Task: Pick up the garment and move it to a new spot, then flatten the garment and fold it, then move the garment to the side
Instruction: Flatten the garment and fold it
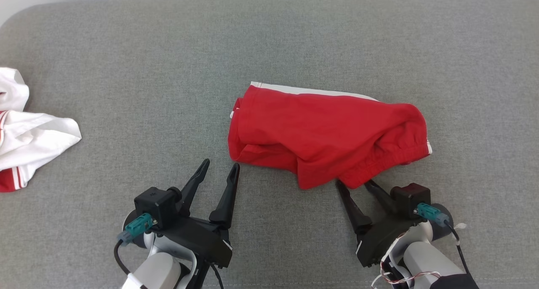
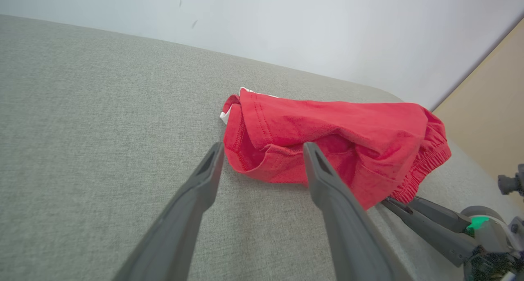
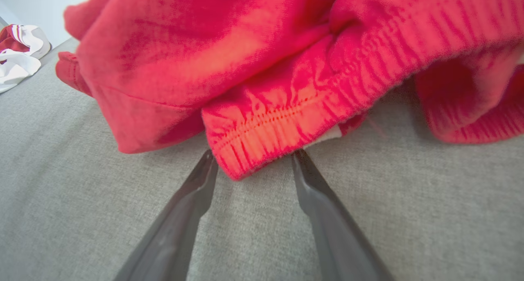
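The garment (image 1: 324,133) is a pair of red shorts with a white side stripe, lying crumpled on the grey cushion. My right gripper (image 1: 353,183) is open at its near edge, its fingertips on either side of a corner of the elastic waistband (image 3: 262,137). My left gripper (image 1: 221,166) is open too, a short way in front of the garment's lower left hem, apart from the cloth. From the left wrist, the garment (image 2: 327,141) bunches just past my left gripper (image 2: 264,148), and the right gripper's fingers (image 2: 425,221) reach under its right end.
A white garment with red stripes (image 1: 25,133) lies crumpled at the cushion's left edge, also seen far off as a white and red heap (image 3: 18,53). The grey cushion (image 1: 269,40) stretches wide behind the shorts, bounded by a pale wall (image 2: 286,23).
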{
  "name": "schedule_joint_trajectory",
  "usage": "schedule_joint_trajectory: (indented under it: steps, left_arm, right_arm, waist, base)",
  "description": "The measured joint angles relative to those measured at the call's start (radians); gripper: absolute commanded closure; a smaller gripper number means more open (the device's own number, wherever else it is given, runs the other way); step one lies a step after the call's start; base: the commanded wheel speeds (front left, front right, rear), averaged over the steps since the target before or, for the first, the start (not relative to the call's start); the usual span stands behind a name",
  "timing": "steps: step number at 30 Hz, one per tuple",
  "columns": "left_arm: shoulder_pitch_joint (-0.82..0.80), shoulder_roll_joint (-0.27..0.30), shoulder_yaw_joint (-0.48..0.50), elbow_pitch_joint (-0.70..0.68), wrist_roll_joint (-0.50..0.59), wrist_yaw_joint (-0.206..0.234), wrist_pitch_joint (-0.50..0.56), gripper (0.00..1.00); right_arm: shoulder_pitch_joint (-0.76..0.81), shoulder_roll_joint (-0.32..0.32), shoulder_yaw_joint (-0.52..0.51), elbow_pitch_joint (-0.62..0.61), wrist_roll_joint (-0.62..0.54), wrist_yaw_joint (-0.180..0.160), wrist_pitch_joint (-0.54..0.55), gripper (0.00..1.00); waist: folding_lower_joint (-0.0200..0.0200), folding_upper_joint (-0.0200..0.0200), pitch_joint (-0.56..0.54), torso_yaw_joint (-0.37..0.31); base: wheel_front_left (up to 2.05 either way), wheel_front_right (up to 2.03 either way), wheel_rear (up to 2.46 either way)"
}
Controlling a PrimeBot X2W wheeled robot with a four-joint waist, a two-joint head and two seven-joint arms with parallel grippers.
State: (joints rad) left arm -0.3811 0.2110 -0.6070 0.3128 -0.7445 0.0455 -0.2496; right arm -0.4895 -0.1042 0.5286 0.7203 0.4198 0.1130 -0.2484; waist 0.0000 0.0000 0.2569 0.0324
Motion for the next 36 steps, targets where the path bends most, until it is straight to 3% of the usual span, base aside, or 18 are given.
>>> schedule_joint_trajectory:
  steps: [2, 3, 13, 25, 33, 36]
  left_arm:
    - [0.0, 0.0, 0.001, 0.001, 0.0, 0.0, 0.0, 0.0]
    - [0.001, 0.0, 0.002, 0.002, 0.0, 0.0, 0.0, 0.0]
    - [0.025, 0.001, 0.007, 0.005, 0.0, 0.007, 0.0, 0.0]
    - [0.044, 0.006, 0.016, 0.015, 0.0, 0.008, 0.0, 0.0]
    - [0.069, 0.011, 0.023, 0.026, 0.0, 0.016, 0.0, 0.0]
    - [0.076, 0.01, 0.014, 0.035, -0.001, 0.016, 0.001, 0.0]
  right_arm:
    - [-0.001, 0.0, 0.001, 0.001, -0.007, 0.0, 0.0, 0.79]
    - [-0.001, 0.001, 0.002, 0.002, -0.009, 0.0, -0.001, 1.0]
    - [0.013, 0.004, 0.006, -0.008, -0.023, 0.001, -0.001, 1.0]
    - [0.043, -0.009, -0.026, -0.124, -0.019, 0.003, -0.001, 1.0]
    - [0.094, -0.048, -0.057, -0.227, 0.087, 0.01, -0.001, 1.0]
    - [0.109, -0.1, 0.021, -0.322, 0.158, 0.01, -0.001, 1.0]
  waist:
    - [0.0, 0.0, -0.002, 0.0]
    - [0.0, 0.0, -0.005, -0.001]
    - [0.0, 0.0, -0.033, -0.021]
    - [-0.0001, 0.0, -0.063, -0.053]
    - [-0.0001, -0.0001, -0.094, -0.09]
    - [-0.0001, 0.0, -0.107, -0.11]
  base:
    - [0.0, 0.0, 0.0]
    - [0.0, 0.0, 0.0]
    - [0.0, 0.0, 0.0]
    - [0.0, 0.0, 0.0]
    - [0.0, 0.0, 0.0]
    - [0.0, 0.0, 0.0]
